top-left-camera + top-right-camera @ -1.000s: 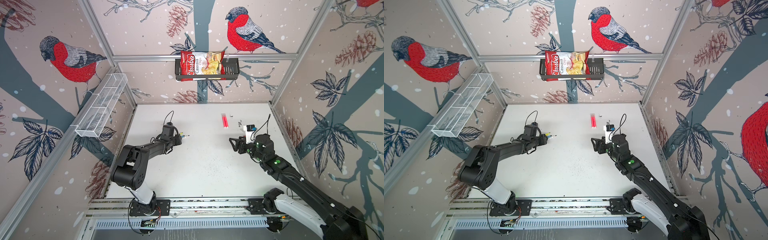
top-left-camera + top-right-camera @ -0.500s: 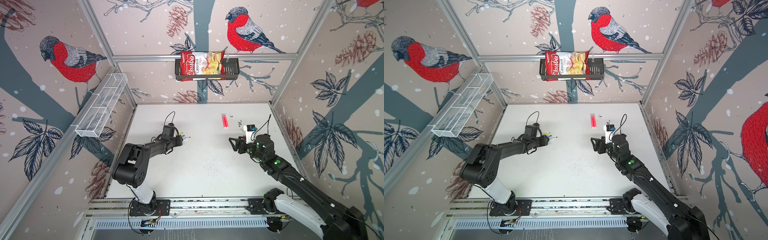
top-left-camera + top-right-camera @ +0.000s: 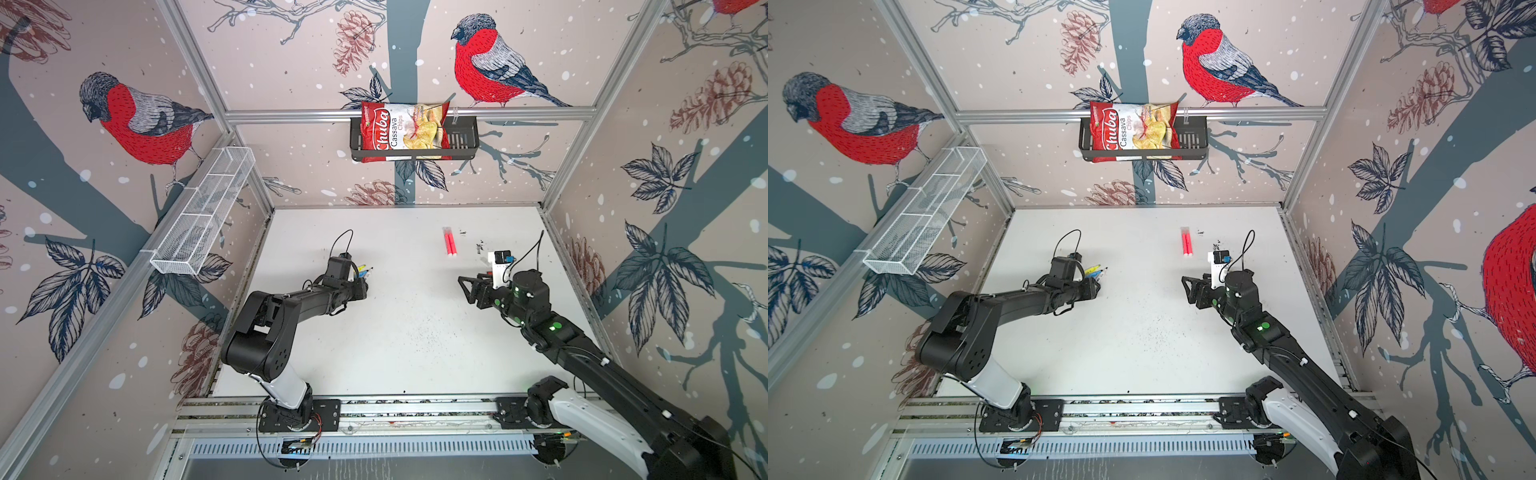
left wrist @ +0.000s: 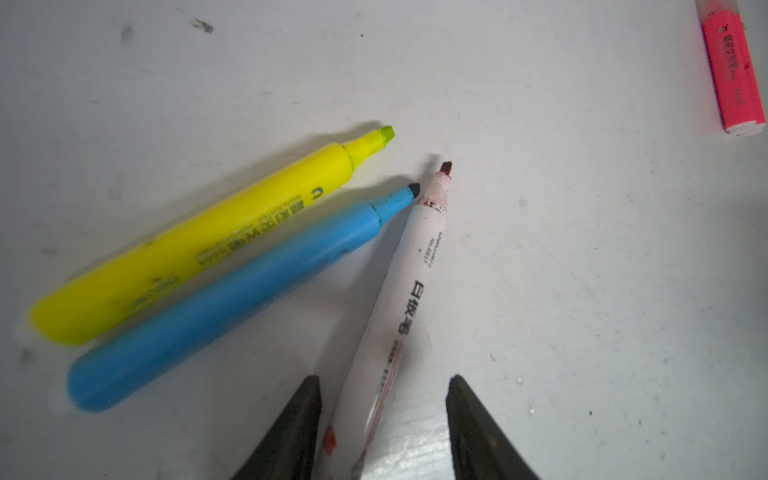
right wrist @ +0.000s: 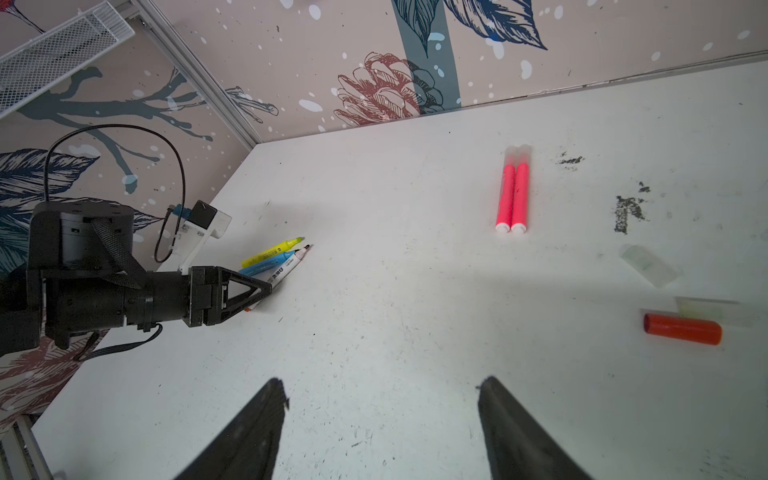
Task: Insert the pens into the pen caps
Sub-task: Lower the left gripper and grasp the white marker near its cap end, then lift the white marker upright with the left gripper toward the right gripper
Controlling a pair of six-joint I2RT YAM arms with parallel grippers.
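Observation:
Three uncapped pens lie side by side at the table's left: yellow (image 4: 199, 245), blue (image 4: 232, 299) and white-bodied with a red tip (image 4: 399, 307). My left gripper (image 4: 384, 382) is open and low over the table. It straddles the white pen's rear end, which lies close to one finger and clear of the other. Two neon pink pens (image 5: 512, 195) lie together further back, with whitish caps on their far ends. A red pen cap (image 5: 681, 329) and two clear pen caps (image 5: 648, 264) lie at the right. My right gripper (image 5: 382, 386) is open and empty above bare table.
In both top views the left gripper (image 3: 363, 286) and right gripper (image 3: 465, 286) face each other across the white table (image 3: 407, 332). A wire basket (image 3: 203, 216) hangs on the left wall. A rack with a chips bag (image 3: 405, 131) hangs on the back wall. Dark smudges (image 5: 627, 210) mark the table.
The left arm has shifted slightly by the three pens. The white pen has shifted and turned. The right arm and the other things on the table look unchanged.

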